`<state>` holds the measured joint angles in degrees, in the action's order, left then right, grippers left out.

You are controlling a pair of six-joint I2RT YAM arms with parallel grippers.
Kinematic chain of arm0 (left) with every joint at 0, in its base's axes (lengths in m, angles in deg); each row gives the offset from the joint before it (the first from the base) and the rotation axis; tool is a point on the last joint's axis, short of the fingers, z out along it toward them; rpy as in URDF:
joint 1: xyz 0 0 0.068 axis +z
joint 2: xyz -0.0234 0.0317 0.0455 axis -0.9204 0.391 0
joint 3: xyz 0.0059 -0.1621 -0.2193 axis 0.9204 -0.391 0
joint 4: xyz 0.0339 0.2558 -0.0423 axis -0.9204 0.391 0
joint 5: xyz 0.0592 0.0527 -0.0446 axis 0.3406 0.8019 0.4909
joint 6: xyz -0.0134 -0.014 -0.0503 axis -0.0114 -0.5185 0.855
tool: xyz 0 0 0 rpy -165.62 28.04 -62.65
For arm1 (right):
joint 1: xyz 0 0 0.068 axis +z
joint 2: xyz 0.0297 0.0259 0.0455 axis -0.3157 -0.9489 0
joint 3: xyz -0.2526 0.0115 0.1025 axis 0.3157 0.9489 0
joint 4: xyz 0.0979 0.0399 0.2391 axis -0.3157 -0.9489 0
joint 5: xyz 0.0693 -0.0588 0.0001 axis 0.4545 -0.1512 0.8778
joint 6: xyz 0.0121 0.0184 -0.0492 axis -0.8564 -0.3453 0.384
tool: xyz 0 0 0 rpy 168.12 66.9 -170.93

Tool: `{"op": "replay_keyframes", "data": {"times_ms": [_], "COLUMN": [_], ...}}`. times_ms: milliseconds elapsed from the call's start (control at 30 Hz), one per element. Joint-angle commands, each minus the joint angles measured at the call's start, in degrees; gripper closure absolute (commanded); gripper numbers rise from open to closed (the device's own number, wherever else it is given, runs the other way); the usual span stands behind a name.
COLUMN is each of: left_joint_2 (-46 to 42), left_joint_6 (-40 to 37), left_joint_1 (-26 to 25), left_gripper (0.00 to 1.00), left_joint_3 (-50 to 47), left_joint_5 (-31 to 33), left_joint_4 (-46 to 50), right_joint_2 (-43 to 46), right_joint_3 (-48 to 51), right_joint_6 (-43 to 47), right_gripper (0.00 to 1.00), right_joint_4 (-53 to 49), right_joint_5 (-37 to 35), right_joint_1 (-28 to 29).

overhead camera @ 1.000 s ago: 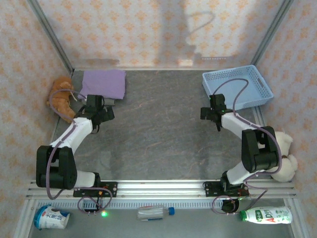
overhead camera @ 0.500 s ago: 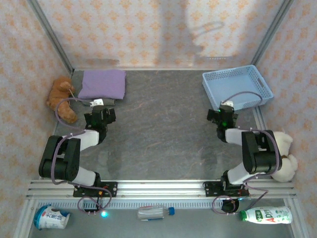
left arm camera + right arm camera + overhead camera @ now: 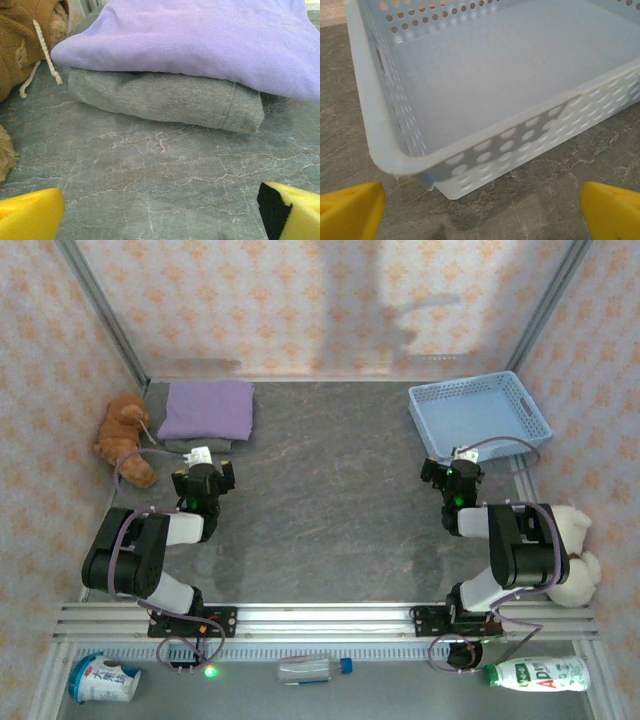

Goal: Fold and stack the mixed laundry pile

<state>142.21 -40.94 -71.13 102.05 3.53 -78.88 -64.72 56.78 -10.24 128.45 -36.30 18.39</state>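
We are judging the task near complete: the lavender shirt (image 3: pixel 200 45) is lying folded atop the folded grey trouser piece (image 3: pixel 165 100), just beside the orange plush toy (image 3: pixel 25 45). The left gripper (image 3: pixel 160 215) and the right gripper (image 3: pixel 480 210) are standing spread, holding nothing.

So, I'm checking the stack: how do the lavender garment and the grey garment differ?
The lavender garment lies on top, the grey garment beneath. The lavender garment is wider, overhanging the grey garment at both sides. Both are folded soft cloth.
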Motion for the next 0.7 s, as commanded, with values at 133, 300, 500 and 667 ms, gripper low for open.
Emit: {"op": "replay_keyframes", "data": {"times_ms": [133, 300, 500, 667], "left_joint_2": [-0.4, -0.4, -0.4, -0.4], "left_joint_6": [-1.2, -1.1, -1.1, -1.1], "left_joint_1": [-0.3, -0.3, -0.3, -0.3], "left_gripper": [0.00, 0.00, 0.00, 0.20], "left_joint_3": [1.3, 1.2, 1.3, 1.3], "left_joint_5": [1.7, 1.7, 1.6, 1.6], "left_joint_4": [-2.1, -2.0, -2.0, -2.0], "right_joint_2": [0.4, 0.5, 0.1, 0.3], "right_joint_3": [-0.2, -0.2, -0.7, -0.4], "right_joint_6": [-0.6, -0.5, -0.3, -0.2], "right_gripper": [0.00, 0.00, 0.00, 0.00], "right_joint_4": [2.3, 2.3, 1.7, 2.2], "right_joint_5": [-0.3, -0.3, -0.5, -0.8], "right_joint_1": [0.4, 0.5, 0.6, 0.8]}}
